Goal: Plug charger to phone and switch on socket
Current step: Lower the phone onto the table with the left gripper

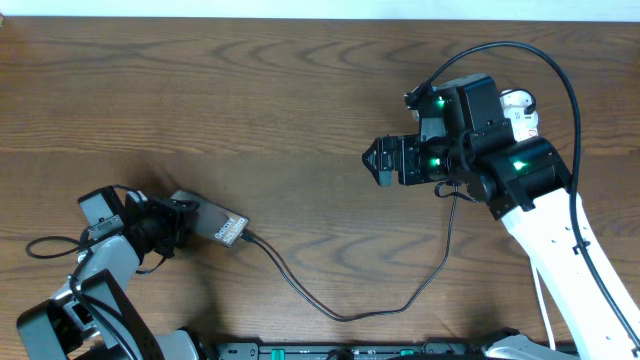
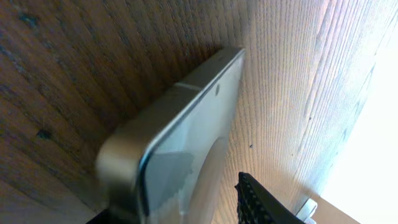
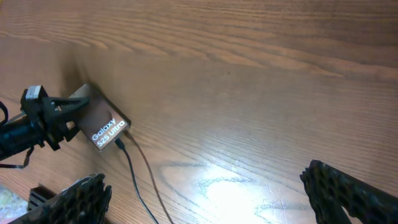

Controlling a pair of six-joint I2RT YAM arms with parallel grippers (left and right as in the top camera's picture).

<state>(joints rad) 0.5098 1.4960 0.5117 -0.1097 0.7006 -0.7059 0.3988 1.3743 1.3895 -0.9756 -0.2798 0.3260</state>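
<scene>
The phone (image 1: 218,226) lies at the left of the table, its "Galaxy" end facing right. It also shows in the right wrist view (image 3: 102,124) and close up in the left wrist view (image 2: 186,143). My left gripper (image 1: 175,225) (image 2: 186,208) is partly open at the phone's left end, which is also visible in the right wrist view (image 3: 62,115). The charger (image 1: 340,315) (image 3: 134,177) runs from the right arm across the table, and its plug tip (image 1: 250,238) sits at the phone's right end. My right gripper (image 1: 378,162) (image 3: 205,193) is open, empty, above mid-table. The socket (image 1: 520,108) is mostly hidden behind the right arm.
Bare wood tabletop (image 1: 250,90) spreads across the back and middle. A dark rail (image 1: 340,352) runs along the front edge. A thicker black arm cable (image 1: 560,70) loops over the right arm.
</scene>
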